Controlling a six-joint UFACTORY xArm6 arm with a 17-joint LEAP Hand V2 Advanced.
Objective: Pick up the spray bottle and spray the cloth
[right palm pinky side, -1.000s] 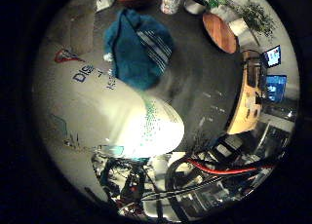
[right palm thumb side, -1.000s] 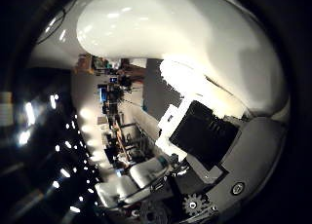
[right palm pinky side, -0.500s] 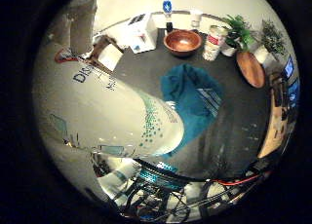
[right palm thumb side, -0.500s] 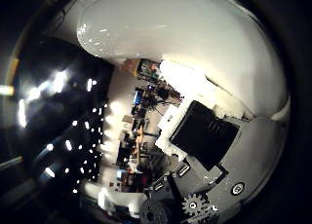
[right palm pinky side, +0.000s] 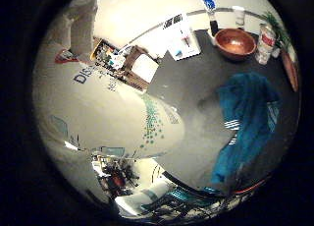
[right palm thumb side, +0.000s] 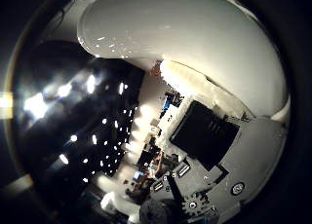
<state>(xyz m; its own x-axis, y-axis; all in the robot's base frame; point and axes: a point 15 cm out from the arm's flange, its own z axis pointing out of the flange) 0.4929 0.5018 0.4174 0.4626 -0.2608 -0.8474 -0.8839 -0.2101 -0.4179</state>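
A white spray bottle [right palm pinky side: 98, 108] with dark print and a patch of green dots fills much of the right little finger side palm view, close against the palm. Its white body [right palm thumb side: 175, 39] also fills the right thumb side palm view, where parts of my hand [right palm thumb side: 210, 146] press against it. The bottle is lifted off the table. A teal cloth [right palm pinky side: 250, 118] with pale stripes lies crumpled on the dark table [right palm pinky side: 196, 84], away from the bottle.
At the back of the table stand a brown bowl [right palm pinky side: 235, 41], a red and white can [right palm pinky side: 265, 37] and a white box [right palm pinky side: 182, 34]. An open cardboard box [right palm pinky side: 128, 64] sits beside the bottle's far side.
The whole picture has swung round, so the hand has turned. The bottle keeps its place against the palm. The cloth now lies further off to the side.
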